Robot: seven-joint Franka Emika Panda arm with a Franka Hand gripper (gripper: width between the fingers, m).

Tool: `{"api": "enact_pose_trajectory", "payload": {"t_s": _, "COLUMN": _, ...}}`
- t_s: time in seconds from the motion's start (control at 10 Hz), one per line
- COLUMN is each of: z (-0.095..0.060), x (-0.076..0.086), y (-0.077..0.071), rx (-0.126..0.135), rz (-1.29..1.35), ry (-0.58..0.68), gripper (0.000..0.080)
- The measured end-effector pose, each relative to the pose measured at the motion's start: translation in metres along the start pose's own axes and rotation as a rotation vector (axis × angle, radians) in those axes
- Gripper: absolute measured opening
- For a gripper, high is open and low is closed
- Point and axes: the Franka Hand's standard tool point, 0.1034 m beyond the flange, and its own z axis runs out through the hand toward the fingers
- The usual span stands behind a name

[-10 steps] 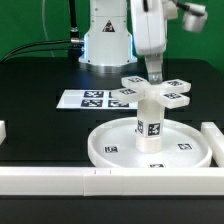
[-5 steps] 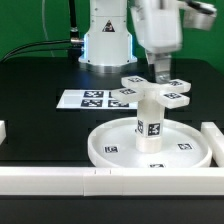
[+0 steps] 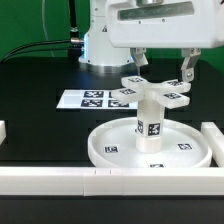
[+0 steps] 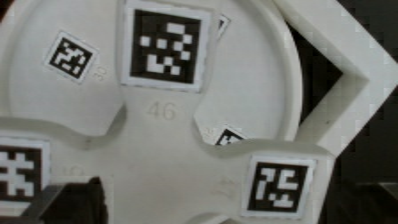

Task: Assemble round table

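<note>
The large rimmed disc [image 3: 115, 148] lies on the black table. The short cylinder [image 3: 150, 118] stands upright in its hub. The cross-shaped piece [image 3: 155, 91] rests on top of the cylinder. My gripper [image 3: 163, 68] hangs just above the far part of the cross, open, with one finger [image 3: 140, 63] on each side of it and nothing held. In the wrist view the cross-shaped piece [image 4: 169, 115] fills the picture with its tags, and the disc [image 4: 54, 90] shows beneath it. Whether the fingers touch the cross is not clear.
The marker board [image 3: 92, 98] lies behind the disc on the exterior view's left. Long white bars run along the front [image 3: 60, 178], the right [image 3: 212, 135] and the left edge [image 3: 3, 130]. The robot base [image 3: 105, 45] stands at the back.
The gripper has turned about an eighth of a turn above the cross, from slantwise to broadside. Both fingers now show spread apart. The cross, cylinder and disc have not moved.
</note>
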Motion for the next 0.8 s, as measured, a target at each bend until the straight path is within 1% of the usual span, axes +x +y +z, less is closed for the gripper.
{"api": "enact_pose_trajectory", "payload": {"t_s": 0.2, "z": 0.0, "x": 0.0002, "y": 0.0002, "rx": -0.004, "rz": -0.182, "ry": 0.002, "gripper": 0.0649}}
{"api": "enact_pose_trajectory", "payload": {"t_s": 0.3, "z": -0.0001, "x": 0.001, "y": 0.001, "rx": -0.03, "rz": -0.379, "ry": 0.015, "gripper": 0.0649}}
{"api": "enact_pose_trajectory", "payload": {"t_s": 0.4, "z": -0.001, "x": 0.0015, "y": 0.0, "rx": -0.039, "rz": -0.484, "ry": 0.017, "gripper": 0.0649}}
{"api": "enact_pose_trajectory", "payload": {"t_s": 0.5, "z": -0.0041, "x": 0.0019, "y": -0.0023, "rx": -0.059, "rz": -0.643, "ry": 0.002, "gripper": 0.0649}}
{"api": "enact_pose_trajectory", "payload": {"t_s": 0.6, "z": -0.0075, "x": 0.0026, "y": -0.0067, "rx": -0.067, "rz": -0.789, "ry": -0.015, "gripper": 0.0649}}
{"api": "enact_pose_trajectory", "payload": {"t_s": 0.8, "z": -0.008, "x": 0.0038, "y": -0.0065, "rx": -0.066, "rz": -0.944, "ry": -0.021, "gripper": 0.0649}}
